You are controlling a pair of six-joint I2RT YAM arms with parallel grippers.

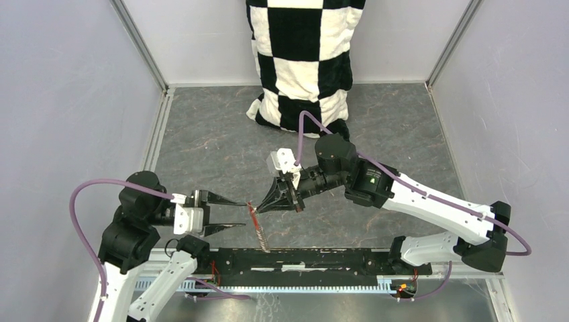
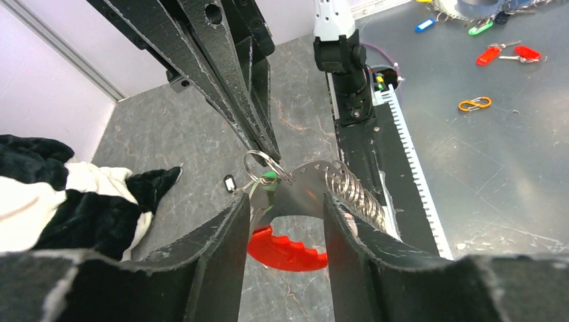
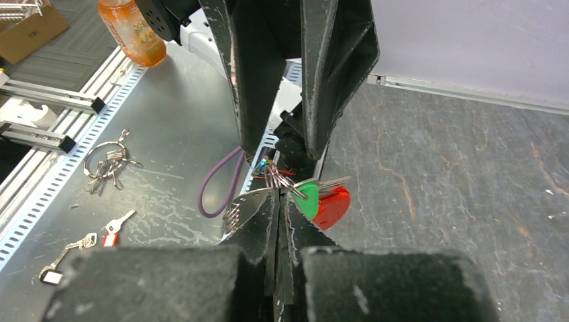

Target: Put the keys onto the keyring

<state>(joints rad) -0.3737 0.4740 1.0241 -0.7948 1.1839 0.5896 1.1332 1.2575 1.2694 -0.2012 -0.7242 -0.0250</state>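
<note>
**A:** Nearest edge, what sits there?
**B:** One black rail (image 1: 302, 258) along the near side of the table (image 1: 201, 141), with an arm base at each end.

**A:** Next out?
**B:** Then the left gripper (image 1: 243, 215), pointing right, jaws apart. From the left wrist, its two fingers (image 2: 221, 248) straddle the red tag (image 2: 285, 253). Whether they touch it, cannot tell.

**A:** And the keyring?
**B:** The keyring (image 1: 254, 218) is held up mid-table, between the two grippers' tips. The ring (image 2: 260, 161) is on top with the red tag below it. A silvery coil (image 2: 349, 191) trails down toward the rail.

**A:** Who has it?
**B:** That's the right gripper (image 1: 257, 208), reaching in from the right. Its fingers are pressed together on the ring.

**A:** Keys?
**B:** The green-headed key (image 3: 307, 198) hangs at the ring, apart from the red tag. A small black tag (image 2: 229, 182) shows just beside the ring in the left wrist view. Hanging or lying on the table, cannot tell.

**A:** Far end?
**B:** A black-and-white checked cloth (image 1: 302, 60) stands against the back wall, well apart from both grippers.
</note>
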